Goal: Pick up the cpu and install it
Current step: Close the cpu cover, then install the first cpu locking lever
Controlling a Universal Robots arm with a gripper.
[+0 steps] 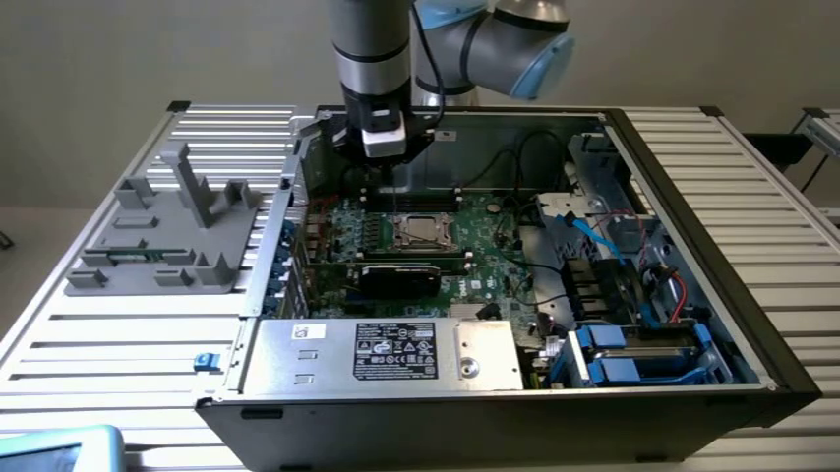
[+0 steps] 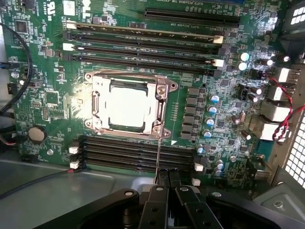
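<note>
So, my black two-finger gripper (image 2: 167, 175) is pinched fully shut with no chip in it. It's hanging over the edge of the green motherboard (image 2: 43, 62), by a bank of black memory slots (image 2: 138, 152). A thin metal rod (image 2: 158, 157) runs from its tips to the steel socket frame (image 2: 95, 102), and I can't tell if it's gripped. The flat, silver-topped cpu (image 2: 126, 107) lies inside that frame mid-board, and I'd guess it's seated.

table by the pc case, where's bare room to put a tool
Bare table slats lie beside the case at the exterior view's right, and in front of the grey fixture at that view's left. Inside the case it is crowded with cables and drive bays.
</note>
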